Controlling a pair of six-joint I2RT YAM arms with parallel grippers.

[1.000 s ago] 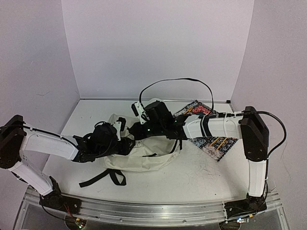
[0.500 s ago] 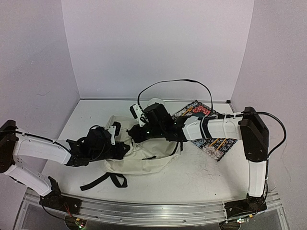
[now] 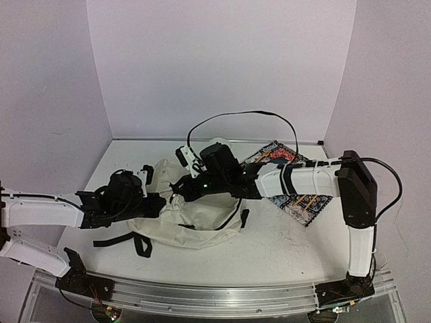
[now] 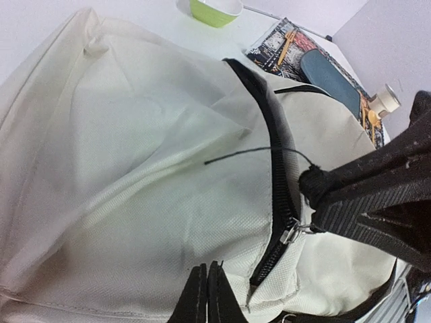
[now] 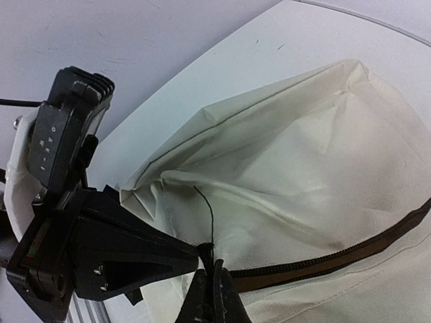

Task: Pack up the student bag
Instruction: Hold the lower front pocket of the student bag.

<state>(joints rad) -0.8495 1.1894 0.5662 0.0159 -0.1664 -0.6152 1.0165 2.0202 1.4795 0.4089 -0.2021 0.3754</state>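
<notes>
The student bag (image 3: 202, 225), cream fabric with black straps (image 3: 121, 241), lies between the two arms. My left gripper (image 3: 161, 202) is shut on the bag's fabric; the left wrist view shows its tips (image 4: 207, 296) pinching the cloth just left of the black zipper's end (image 4: 269, 262). My right gripper (image 3: 178, 191) is shut on the black zipper pull (image 5: 217, 259), which joins the metal slider (image 4: 291, 232). The zipper (image 5: 350, 256) runs off to the right across the cream cloth (image 5: 303, 168). The two grippers are nearly touching.
A patterned placemat (image 3: 300, 198) lies under the right forearm at the right, with a dark blue plate (image 4: 330, 74) on it. A green bowl (image 4: 215, 8) stands behind the bag. Purple walls close in the back and both sides.
My left gripper has shut on the bag's cloth and drawn back to the left, stretching the bag and dragging its straps that way. The right gripper followed slightly left, still shut.
</notes>
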